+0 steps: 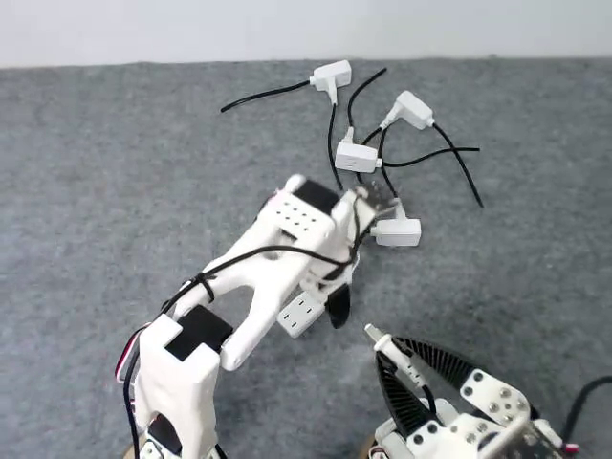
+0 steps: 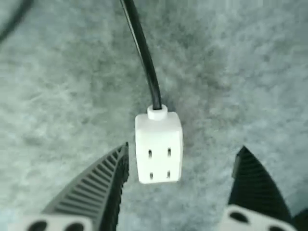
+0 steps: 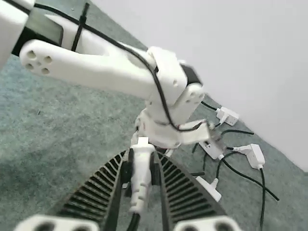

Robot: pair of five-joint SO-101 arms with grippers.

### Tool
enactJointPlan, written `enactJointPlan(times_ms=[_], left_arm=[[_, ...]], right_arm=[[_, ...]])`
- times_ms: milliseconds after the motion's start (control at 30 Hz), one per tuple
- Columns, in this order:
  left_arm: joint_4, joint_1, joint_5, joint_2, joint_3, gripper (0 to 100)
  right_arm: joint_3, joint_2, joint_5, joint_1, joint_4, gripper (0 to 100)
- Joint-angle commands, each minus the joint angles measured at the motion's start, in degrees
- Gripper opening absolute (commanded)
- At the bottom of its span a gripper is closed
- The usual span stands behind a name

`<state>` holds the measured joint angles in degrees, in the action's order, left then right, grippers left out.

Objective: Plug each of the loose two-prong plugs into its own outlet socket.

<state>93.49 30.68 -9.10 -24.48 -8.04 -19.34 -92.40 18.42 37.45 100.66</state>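
Observation:
A white outlet socket [image 2: 159, 147] with two pairs of slots and a black cable lies on the grey carpet. My left gripper [image 2: 185, 154] hangs open above it, one finger on each side, not touching it. In the high view the socket [image 1: 300, 314] sits beside the left gripper [image 1: 325, 308] under the white arm. My right gripper [image 3: 143, 156] is shut on a white plug [image 3: 139, 178], held lengthwise between the ribbed fingers. It sits near the front edge, as the right gripper [image 1: 384, 346] shows. White sockets with plugs in them lie farther back [image 1: 397, 231], [image 1: 357, 156], [image 1: 413, 110].
Another socket with a plug [image 1: 332, 75] in it lies by the far wall, and black cables [image 1: 449, 151] cross among the plugs. The left arm's white body [image 1: 277, 253] spans the middle of the carpet. Open carpet [image 1: 115, 191] lies to the left and the right.

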Motion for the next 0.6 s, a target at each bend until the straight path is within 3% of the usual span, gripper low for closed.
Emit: enactJointPlan(times_ms=[0, 267, 433, 567], left_arm=[[7.3, -0.79, -2.29, 2.11, -15.87, 30], [7.03, -7.82, -6.42, 14.42, -21.41, 29], [6.95, -22.68, -7.65, 19.69, -26.77, 29], [7.03, -34.81, -7.65, 20.75, -25.8, 29]], right_arm=[[-0.35, 0.22, -2.64, -0.22, 1.63, 0.8], [0.0, 11.03, -7.65, -1.54, -6.99, 0.8], [3.16, 27.38, -15.47, -12.09, -15.43, 0.8], [6.07, 40.57, -24.35, -13.32, -18.68, 0.8]])
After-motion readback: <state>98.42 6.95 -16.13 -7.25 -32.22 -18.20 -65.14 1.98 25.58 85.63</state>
